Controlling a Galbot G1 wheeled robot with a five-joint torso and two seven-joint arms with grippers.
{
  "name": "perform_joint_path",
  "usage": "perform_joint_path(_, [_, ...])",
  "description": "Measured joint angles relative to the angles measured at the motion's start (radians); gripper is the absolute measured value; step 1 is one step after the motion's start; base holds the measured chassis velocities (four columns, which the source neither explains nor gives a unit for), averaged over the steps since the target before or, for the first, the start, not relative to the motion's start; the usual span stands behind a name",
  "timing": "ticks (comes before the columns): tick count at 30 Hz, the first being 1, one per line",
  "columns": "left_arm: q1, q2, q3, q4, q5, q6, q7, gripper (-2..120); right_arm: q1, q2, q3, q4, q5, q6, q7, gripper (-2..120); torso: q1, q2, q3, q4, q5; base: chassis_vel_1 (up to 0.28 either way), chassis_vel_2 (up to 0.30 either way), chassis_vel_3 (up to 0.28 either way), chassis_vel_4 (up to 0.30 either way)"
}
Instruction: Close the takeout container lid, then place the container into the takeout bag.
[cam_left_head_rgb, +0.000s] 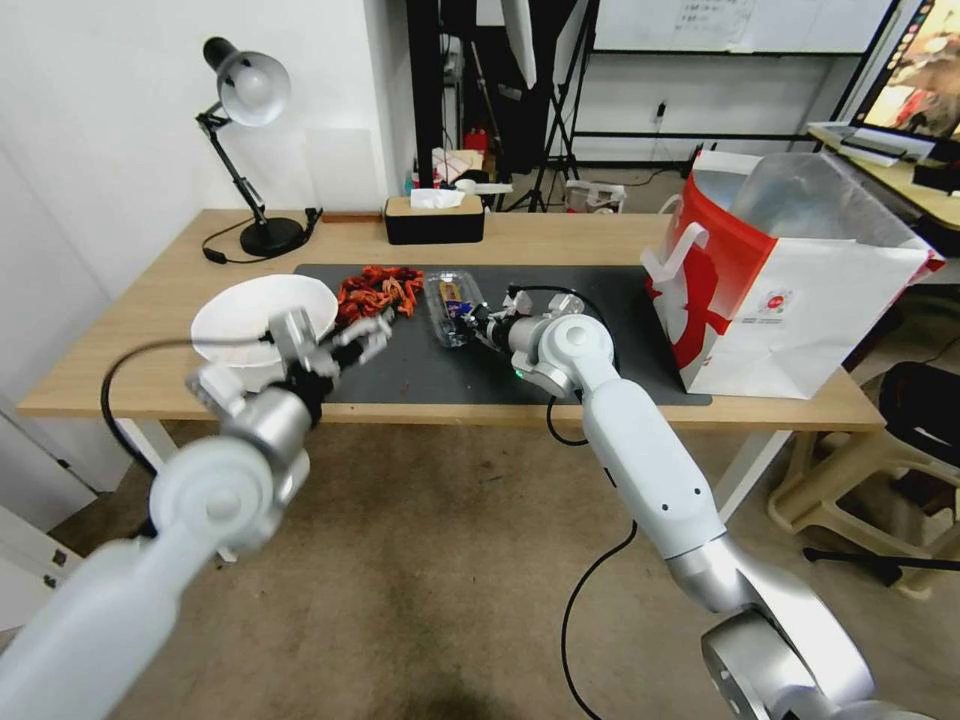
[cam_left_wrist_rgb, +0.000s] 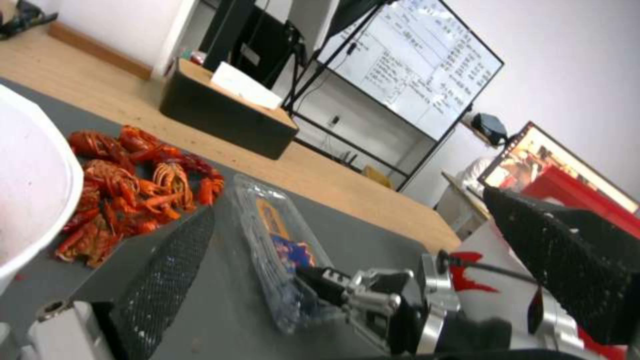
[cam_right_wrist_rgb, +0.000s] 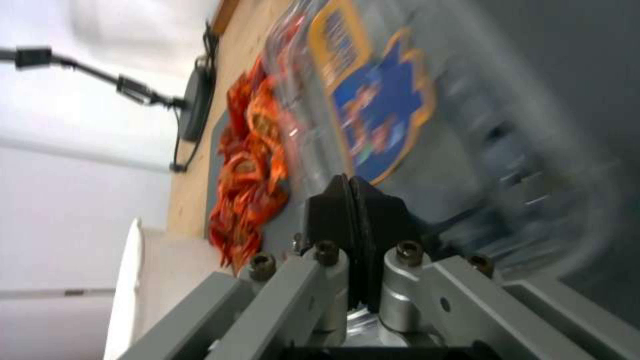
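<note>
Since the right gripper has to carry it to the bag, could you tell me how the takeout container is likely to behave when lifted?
The takeout container looks like thin clear plastic, so it probably flexes. The right gripper pinches only its edge, so it may sag or swing. It seems light, with little visible inside.

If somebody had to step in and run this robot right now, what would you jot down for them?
Right gripper: shut, pinching the edge of the takeout container, which lies on the dark mat.
Left gripper: open, holding nothing, hovering beside the white bowl.
Takeout bag: upright and open at the table's right end.
Done: the lid looks down on the container.
Left: carry the container into the bag.
</note>
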Motion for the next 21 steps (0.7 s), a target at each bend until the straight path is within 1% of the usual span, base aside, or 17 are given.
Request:
perform_joint_path(1, [-0.022, 0.000, 0.002, 0.018, -0.026, 0.010, 0.001, 100, 0.003, 0.003, -0.005, -0.002, 0.001, -0.004, 0.000, 0, 0.000, 0.000, 0.000, 0.0006, 0.0001, 0.000, 0.000, 0.000, 0.000])
perform_joint_path(2, [-0.045, -0.001, 0.007, 0.035, -0.050, 0.022, 0.002, 100, 0.004, 0.004, -0.008, -0.004, 0.001, -0.005, 0.000, 0, 0.000, 0.000, 0.000, 0.0007, 0.0001, 0.000, 0.000, 0.000, 0.000])
perform_joint_path(3, [-0.069, -0.003, 0.016, 0.055, -0.073, 0.035, 0.006, 100, 0.006, 0.005, -0.010, -0.006, 0.001, -0.006, 0.000, 0, 0.000, 0.000, 0.000, 0.0006, -0.0001, 0.000, 0.000, 0.000, 0.000])
perform_joint_path(4, [-0.069, -0.003, 0.016, 0.055, -0.073, 0.035, 0.006, 100, 0.006, 0.005, -0.010, -0.006, 0.001, -0.006, 0.000, 0, 0.000, 0.000, 0.000, 0.0006, -0.0001, 0.000, 0.000, 0.000, 0.000])
perform_joint_path(7, [-0.150, -0.018, 0.049, 0.115, -0.141, 0.079, 0.021, 100, 0.010, 0.006, -0.010, -0.013, -0.001, -0.008, 0.000, 0, 0.000, 0.000, 0.000, -0.0001, 0.0001, 0.000, 0.000, 0.000, 0.000])
perform_joint_path(8, [-0.150, -0.018, 0.049, 0.115, -0.141, 0.079, 0.021, 100, 0.010, 0.006, -0.010, -0.013, -0.001, -0.008, 0.000, 0, 0.000, 0.000, 0.000, -0.0001, 0.0001, 0.000, 0.000, 0.000, 0.000])
perform_joint_path(9, [-0.178, -0.027, 0.063, 0.140, -0.160, 0.093, 0.021, 100, 0.011, 0.006, -0.010, -0.014, -0.001, -0.008, 0.000, 0, 0.000, 0.000, 0.000, -0.0003, 0.0001, 0.000, 0.000, 0.000, 0.000])
perform_joint_path(11, [-0.249, -0.049, 0.101, 0.204, -0.184, 0.107, 0.018, 100, 0.011, 0.005, -0.010, -0.016, -0.004, -0.008, 0.000, 0, 0.000, 0.000, 0.000, 0.0000, 0.0002, 0.000, 0.000, 0.000, 0.000])
perform_joint_path(12, [-0.281, -0.065, 0.125, 0.244, -0.190, 0.112, 0.013, 100, 0.011, 0.005, -0.009, -0.016, -0.005, -0.008, 0.000, 0, 0.000, 0.000, 0.000, 0.0000, 0.0001, 0.000, 0.000, 0.000, 0.000])
perform_joint_path(13, [-0.281, -0.065, 0.125, 0.244, -0.190, 0.112, 0.013, 100, 0.011, 0.005, -0.009, -0.016, -0.005, -0.008, 0.000, 0, 0.000, 0.000, 0.000, 0.0000, 0.0001, 0.000, 0.000, 0.000, 0.000])
perform_joint_path(16, [-0.350, -0.099, 0.182, 0.329, -0.191, 0.118, 0.011, 100, 0.006, 0.004, -0.007, -0.013, -0.010, -0.008, 0.000, 0, 0.000, 0.000, 0.000, -0.0003, 0.0003, 0.000, 0.000, 0.000, 0.000])
perform_joint_path(17, [-0.350, -0.099, 0.182, 0.329, -0.191, 0.118, 0.011, 100, 0.006, 0.004, -0.007, -0.013, -0.010, -0.008, 0.000, 0, 0.000, 0.000, 0.000, -0.0003, 0.0003, 0.000, 0.000, 0.000, 0.000])
perform_joint_path(19, [-0.381, -0.121, 0.206, 0.374, -0.191, 0.127, 0.014, 100, 0.005, 0.003, -0.006, -0.011, -0.012, -0.008, 0.000, 0, 0.000, 0.000, 0.000, 0.0000, 0.0001, 0.000, 0.000, 0.000, 0.000])
perform_joint_path(20, [-0.381, -0.121, 0.206, 0.374, -0.191, 0.127, 0.014, 100, 0.005, 0.003, -0.006, -0.011, -0.012, -0.008, 0.000, 0, 0.000, 0.000, 0.000, 0.0000, 0.0001, 0.000, 0.000, 0.000, 0.000])
perform_joint_path(21, [-0.404, -0.135, 0.217, 0.403, -0.192, 0.136, 0.017, 100, 0.004, 0.002, -0.005, -0.011, -0.012, -0.008, 0.000, 0, 0.000, 0.000, 0.000, 0.0000, 0.0003, 0.000, 0.000, 0.000, 0.000])
